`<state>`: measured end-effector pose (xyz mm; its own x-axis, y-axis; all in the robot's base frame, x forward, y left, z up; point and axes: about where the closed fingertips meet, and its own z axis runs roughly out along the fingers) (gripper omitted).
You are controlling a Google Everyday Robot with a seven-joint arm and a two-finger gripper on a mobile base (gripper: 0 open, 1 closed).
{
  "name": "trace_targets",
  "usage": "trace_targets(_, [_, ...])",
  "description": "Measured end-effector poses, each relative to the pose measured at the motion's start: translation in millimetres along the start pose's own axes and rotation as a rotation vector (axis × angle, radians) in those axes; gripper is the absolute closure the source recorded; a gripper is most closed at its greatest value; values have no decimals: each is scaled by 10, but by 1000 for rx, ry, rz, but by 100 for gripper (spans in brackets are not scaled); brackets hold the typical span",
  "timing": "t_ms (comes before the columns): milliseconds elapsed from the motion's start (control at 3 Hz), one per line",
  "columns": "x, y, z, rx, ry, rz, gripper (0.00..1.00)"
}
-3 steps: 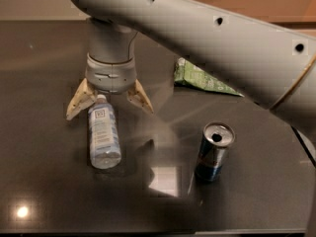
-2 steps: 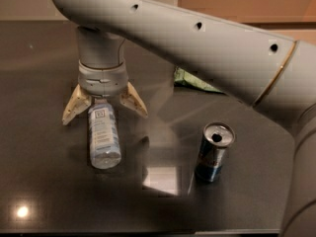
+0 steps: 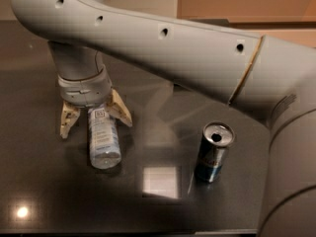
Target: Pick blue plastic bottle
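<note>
Hand, fingers spread apart, hovers astride the far end of the blue plastic bottle lying on the counter, and it should probably drop lower and centre itself before closing, lest the round body roll sideways out of reach.

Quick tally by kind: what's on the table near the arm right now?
Plastic bottles: 1, the blue plastic bottle, lying on its side, straddled at its far end by the open gripper.
Drink cans: 1, the blue-and-silver can, upright.
Total: 2.
</note>
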<state>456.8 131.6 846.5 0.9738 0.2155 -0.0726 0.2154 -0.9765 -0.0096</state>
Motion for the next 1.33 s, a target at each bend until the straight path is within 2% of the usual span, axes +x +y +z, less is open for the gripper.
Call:
trace_targets(333, [-32,-61,-3,-22,3,-5,41])
trace_targets(1000, [-38,-127,-160,-20,28,-11,87])
trace_targets(1333, [-11,-172,-418,9,61,-18,100])
